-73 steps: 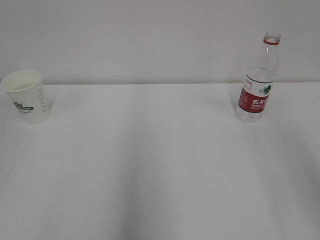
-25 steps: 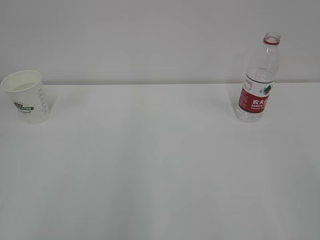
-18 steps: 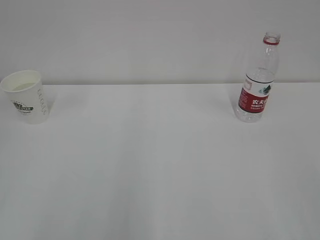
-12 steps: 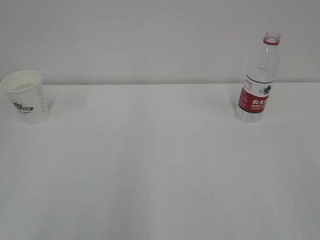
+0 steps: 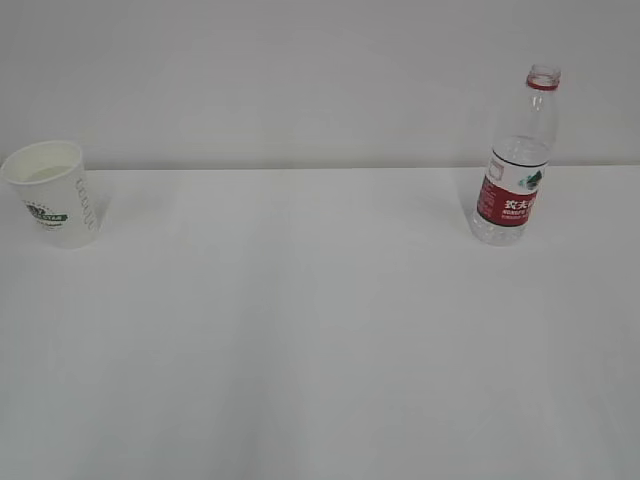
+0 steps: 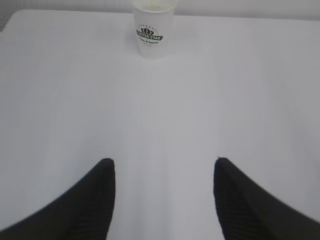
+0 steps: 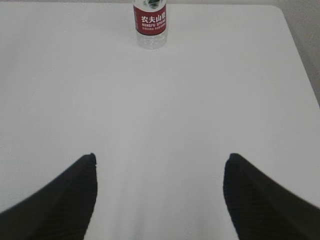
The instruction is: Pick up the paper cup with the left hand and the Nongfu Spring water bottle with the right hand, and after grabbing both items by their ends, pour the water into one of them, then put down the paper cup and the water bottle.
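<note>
Exterior and wrist views at the outset of the task. Across the last few seconds nothing on the white desk [image 5: 320, 330] has shifted: the small white tapered paper cup [image 5: 52, 192] with its dark green logo stands upright where it stood, near the desk's far left corner, and the clear ribbed plastic Nongfu Spring water bottle [image 5: 515, 158] with red label and red neck ring stands uncapped near the far right corner. Neither has been gripped, so the task is judged to be at the approach stage, with both pick-ups outstanding.

The left hand [image 6: 162, 200] has its black jaws spread and empty, the cup well ahead between them; its opening narrowed noticeably a moment ago. The right hand [image 7: 160, 200] likewise stands spread and empty, lined up with the bottle well ahead.

Both objects sit close to the far edge, the cup also close to the left edge. The broad middle and near part of the desk offer open room for approach and pouring.
</note>
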Tool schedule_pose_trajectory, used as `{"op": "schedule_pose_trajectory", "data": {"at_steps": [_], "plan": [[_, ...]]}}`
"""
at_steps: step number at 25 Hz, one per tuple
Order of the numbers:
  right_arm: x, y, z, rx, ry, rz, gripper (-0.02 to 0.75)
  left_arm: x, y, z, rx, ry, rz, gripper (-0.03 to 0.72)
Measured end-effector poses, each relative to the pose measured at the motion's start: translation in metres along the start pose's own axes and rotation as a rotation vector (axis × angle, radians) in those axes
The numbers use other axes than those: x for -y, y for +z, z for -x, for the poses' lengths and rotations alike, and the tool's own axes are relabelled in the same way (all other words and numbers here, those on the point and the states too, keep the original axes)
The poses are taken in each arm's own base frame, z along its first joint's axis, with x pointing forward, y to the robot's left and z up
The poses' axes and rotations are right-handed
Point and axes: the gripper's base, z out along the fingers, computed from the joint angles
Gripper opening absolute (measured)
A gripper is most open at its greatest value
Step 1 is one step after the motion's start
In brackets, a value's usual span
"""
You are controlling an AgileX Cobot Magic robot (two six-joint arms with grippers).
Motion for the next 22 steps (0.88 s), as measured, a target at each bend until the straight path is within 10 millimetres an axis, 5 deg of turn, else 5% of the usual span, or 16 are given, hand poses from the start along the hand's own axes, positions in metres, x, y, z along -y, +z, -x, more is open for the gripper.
{"op": "schedule_pose_trajectory", "data": {"at_steps": [22], "plan": [[0.0002,-0.0011,-0.0008,0.009,0.003,-0.002,0.59,0.0,0.0006,-0.0006,0.002,0.0,0.0,0.453]]}}
